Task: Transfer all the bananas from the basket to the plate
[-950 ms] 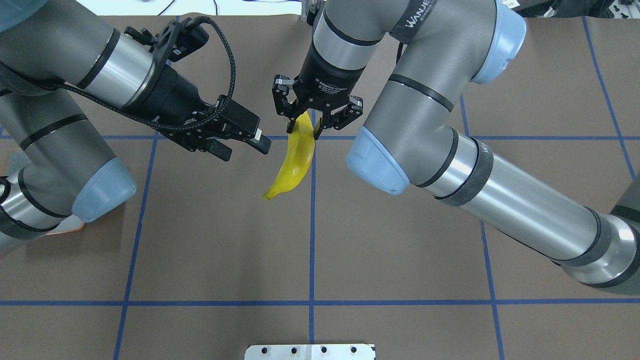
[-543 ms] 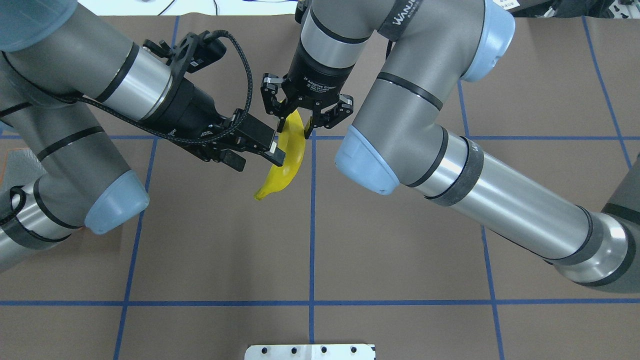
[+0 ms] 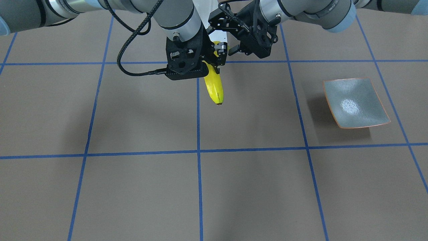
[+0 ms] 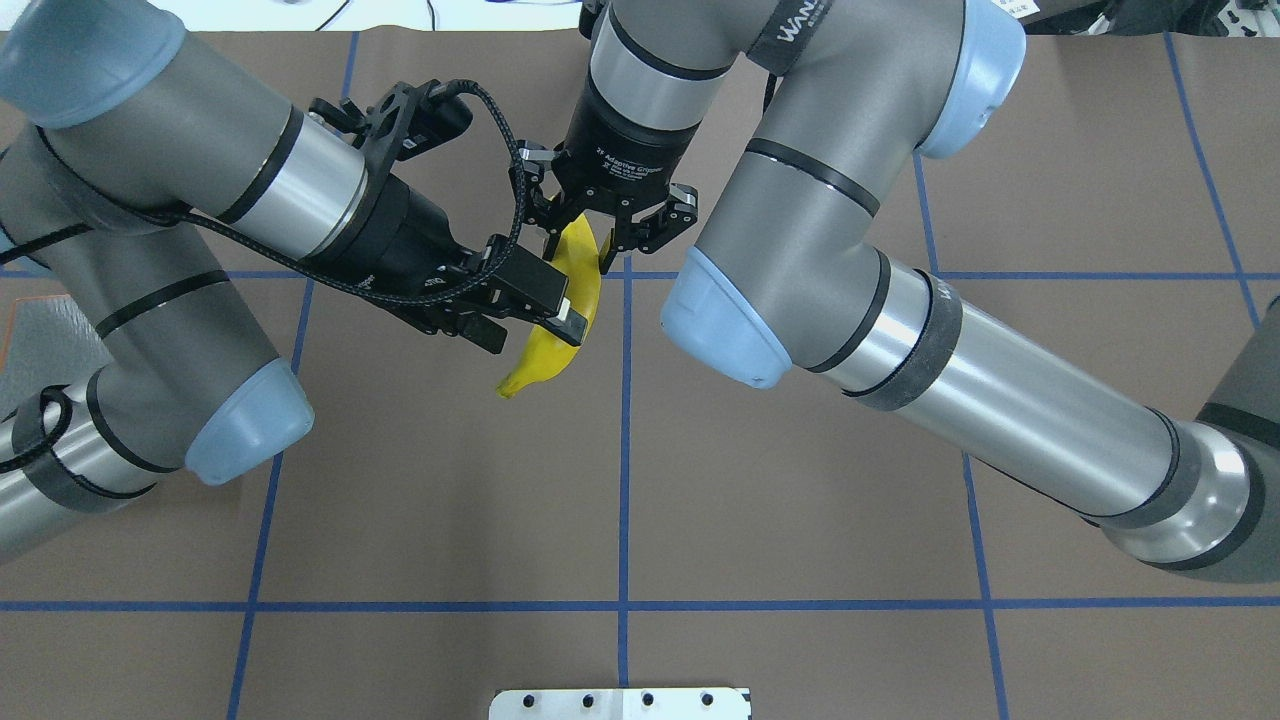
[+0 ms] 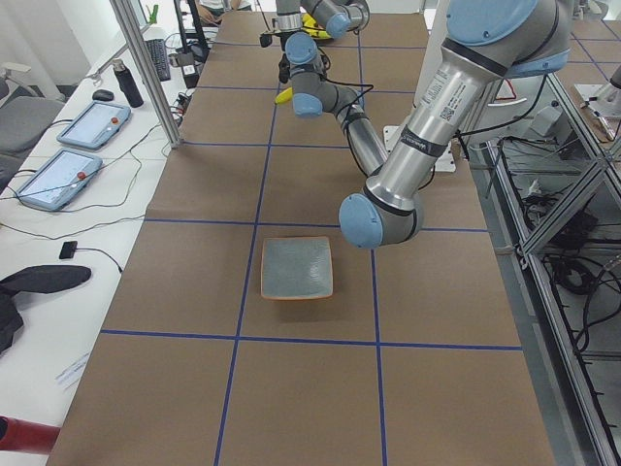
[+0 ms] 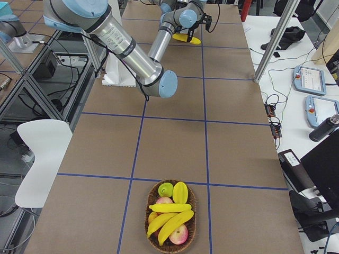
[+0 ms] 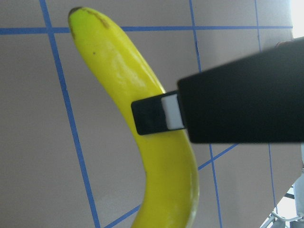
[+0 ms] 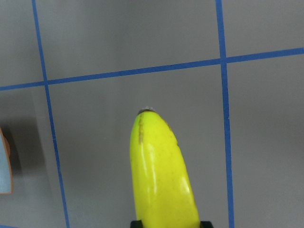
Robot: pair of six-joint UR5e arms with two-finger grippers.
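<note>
The banana [image 4: 541, 356] hangs in the air over the middle of the table [image 3: 234, 187], close to a crossing of the blue grid lines [image 4: 624, 450]. Its upper end is clamped in the jaws of your right gripper [image 4: 580, 238], and its lower tip slants free away from the robot's side. Your left gripper [image 4: 534, 340] has its jaws wide apart at the banana's mid-length. In the left wrist view one finger [image 7: 152, 116] lies across the yellow skin. You cannot tell from any view whether that finger touches the fruit, and the other finger is outside that wrist view. In the front-facing view the black block on the right wrist covers the spot where the right jaws grip. In the right wrist view only the lower part of the banana shows, and the jaws are cut off at the bottom edge. In both side views the handover is far off and small. The right arm comes in from the right of the overhead view, and its wrist is turned so that the gripper points straight down. The left arm comes in from the left, and its gripper slants downwards, aimed at the fruit. The plate [image 3: 356, 102] sits flat on the table, well apart from both grippers on the robot's left. In the overhead view it is almost wholly hidden behind the left arm. At the opposite end of the table the basket [image 6: 151, 233] holds the other bananas [image 6: 170, 208] among other fruit.
</note>
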